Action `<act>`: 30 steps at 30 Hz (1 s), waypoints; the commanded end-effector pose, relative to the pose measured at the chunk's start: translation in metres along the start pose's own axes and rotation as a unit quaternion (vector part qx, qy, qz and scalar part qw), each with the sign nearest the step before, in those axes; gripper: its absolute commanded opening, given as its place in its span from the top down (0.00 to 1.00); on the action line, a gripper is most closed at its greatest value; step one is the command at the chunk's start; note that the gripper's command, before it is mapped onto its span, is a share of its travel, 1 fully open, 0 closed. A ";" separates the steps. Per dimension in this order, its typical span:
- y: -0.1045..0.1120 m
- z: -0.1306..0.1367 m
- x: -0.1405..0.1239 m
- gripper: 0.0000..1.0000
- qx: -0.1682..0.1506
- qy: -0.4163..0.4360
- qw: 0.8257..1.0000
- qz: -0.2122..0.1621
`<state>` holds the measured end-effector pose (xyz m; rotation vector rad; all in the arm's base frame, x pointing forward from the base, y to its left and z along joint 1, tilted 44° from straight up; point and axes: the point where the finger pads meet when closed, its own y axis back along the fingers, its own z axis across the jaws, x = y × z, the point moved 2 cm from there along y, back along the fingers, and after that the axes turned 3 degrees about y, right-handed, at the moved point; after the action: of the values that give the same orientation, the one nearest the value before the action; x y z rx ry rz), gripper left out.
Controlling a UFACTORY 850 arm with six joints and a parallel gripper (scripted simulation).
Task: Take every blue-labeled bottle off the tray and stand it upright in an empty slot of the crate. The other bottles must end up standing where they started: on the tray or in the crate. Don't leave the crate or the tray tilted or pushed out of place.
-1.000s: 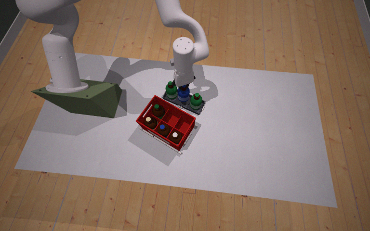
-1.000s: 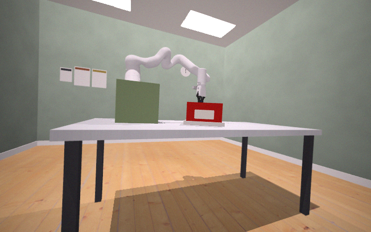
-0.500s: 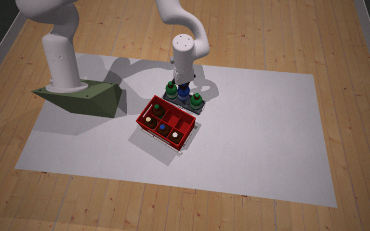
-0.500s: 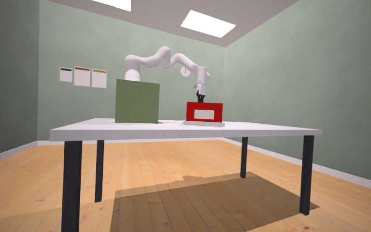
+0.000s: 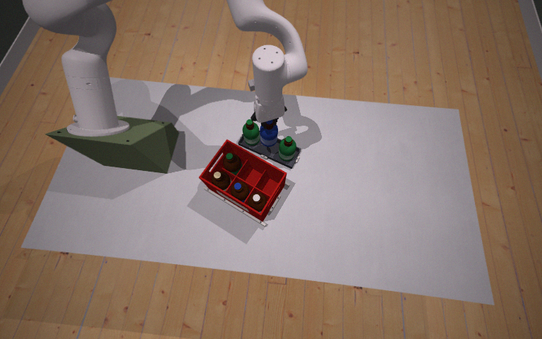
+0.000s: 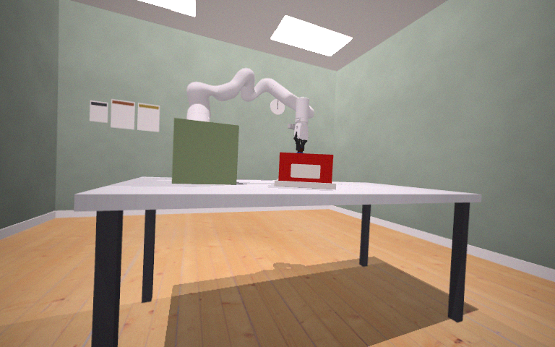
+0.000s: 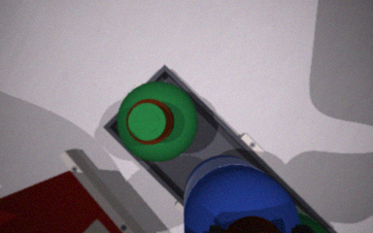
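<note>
My gripper (image 5: 269,121) is shut on the top of a blue-labeled bottle (image 5: 268,135) and holds it upright, a little above the middle of the dark tray (image 5: 269,150). The wrist view shows this blue bottle (image 7: 241,199) from above, over the tray (image 7: 194,150). Two green-labeled bottles stand on the tray, one at its left end (image 5: 250,132) and one at its right end (image 5: 287,148). The red crate (image 5: 243,181) lies just in front of the tray. It holds several brown bottles; one has a blue cap (image 5: 238,188). Two slots on its tray side (image 5: 260,179) are empty.
The arm's green base block (image 5: 119,141) stands to the left of the crate. In the exterior view the crate (image 6: 306,167) hides the tray and the bottles. A corner of the crate (image 7: 44,204) shows in the wrist view at the lower left.
</note>
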<state>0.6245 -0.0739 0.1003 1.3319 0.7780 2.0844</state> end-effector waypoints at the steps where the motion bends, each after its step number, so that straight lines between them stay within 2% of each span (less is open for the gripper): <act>1: 0.006 0.001 0.000 1.00 -0.001 0.000 1.000 -0.001; 30: 0.036 0.001 0.000 1.00 -0.001 0.000 1.000 -0.001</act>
<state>0.6204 -0.0955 0.1232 1.3319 0.7780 2.0844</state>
